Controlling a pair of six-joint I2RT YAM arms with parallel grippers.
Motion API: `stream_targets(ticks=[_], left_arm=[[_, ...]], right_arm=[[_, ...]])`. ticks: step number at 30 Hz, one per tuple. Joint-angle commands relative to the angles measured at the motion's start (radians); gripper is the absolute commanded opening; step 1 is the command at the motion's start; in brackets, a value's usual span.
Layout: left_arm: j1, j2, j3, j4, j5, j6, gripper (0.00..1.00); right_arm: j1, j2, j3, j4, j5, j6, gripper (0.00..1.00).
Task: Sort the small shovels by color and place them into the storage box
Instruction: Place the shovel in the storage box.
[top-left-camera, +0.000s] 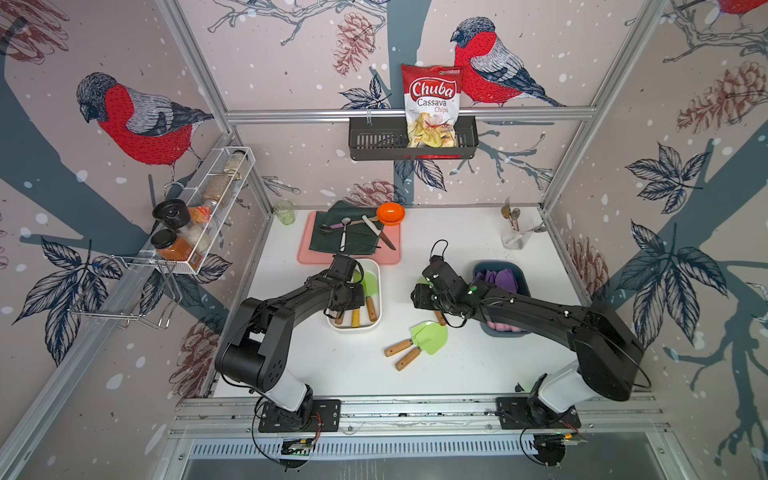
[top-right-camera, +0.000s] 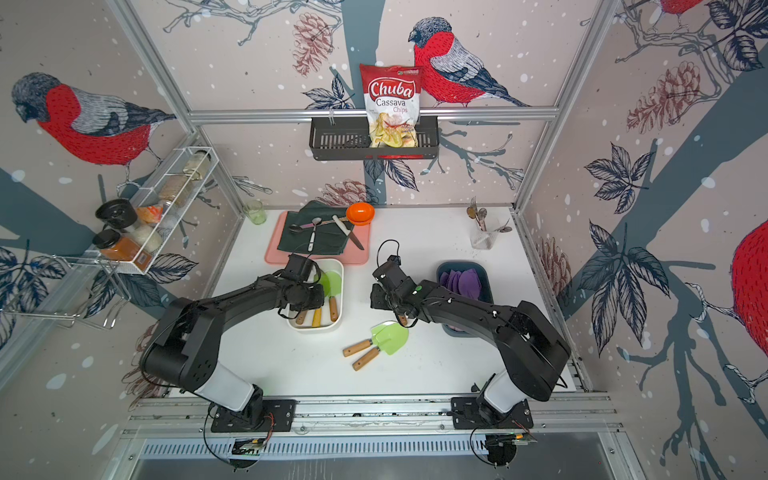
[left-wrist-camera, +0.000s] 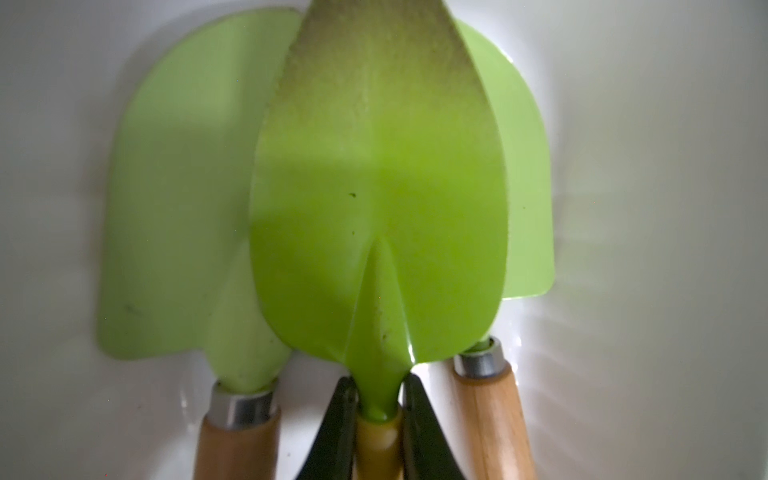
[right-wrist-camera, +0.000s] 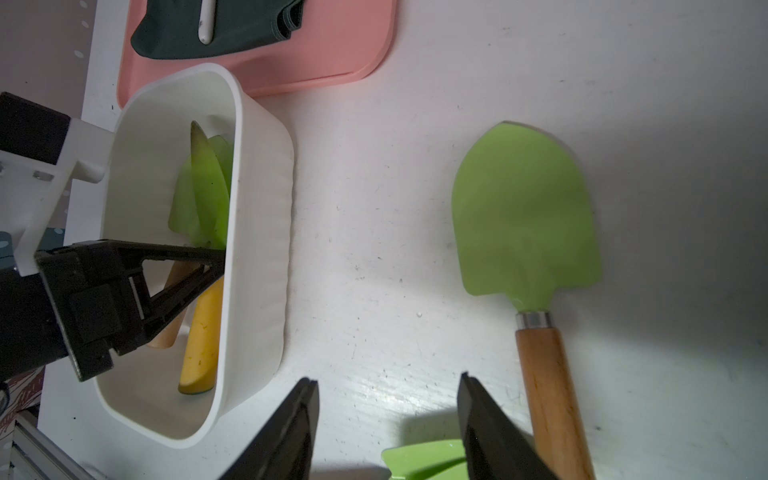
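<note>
Closely, bird-papered walls (top-left-camera: 665, 124) enclose a white table (top-left-camera: 332, 365); left gripper (left-wrist-camera: 379, 399) clamps the yellow-handled shovel (left-wrist-camera: 378, 208), right gripper (right-wrist-camera: 387, 380) stands apart.

White tbl (top-left-camera: 478, 374) w/ pink tray (top-left-camera: 390, 255), white bin (top-left-camera: 355, 329), blue bin (top-left-camera: 496, 265), loose grn shovels (top-left-camera: 430, 336)

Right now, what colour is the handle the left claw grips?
Yellow; handle shows best in the right wrist view.
</note>
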Motion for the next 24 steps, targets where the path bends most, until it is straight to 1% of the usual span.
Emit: stream_targets(ticks=[1,5,9,14,19,24], left_arm=[[0.003,0.007,0.000,0.014,0.018,-0.019,0.20],[0.003,0.008,-0.001,0.011,0.017,-0.024,0.20],[0.003,0.001,0.003,0.011,0.024,-0.028,0.26],[0.005,-0.015,0.001,0.009,0.019,-0.030,0.29],[0.006,-0.042,0.002,0.010,0.018,-0.023,0.31],[0.006,-0.116,0.009,0.033,0.014,0.043,0.41]], right_arm=[[0.001,0.001,-0.002,0.005,0.004,0.003,0.59],[0.002,-0.001,0.002,0.005,0.004,0.003,0.59],[0.002,0.000,0.002,0.003,0.004,0.005,0.59],[0.002,0.003,0.006,0.002,0.003,0.005,0.59],[0.002,0.001,0.014,-0.004,0.003,0.002,0.59],[-0.014,-0.006,0.029,-0.036,0.005,-0.018,0.58]])
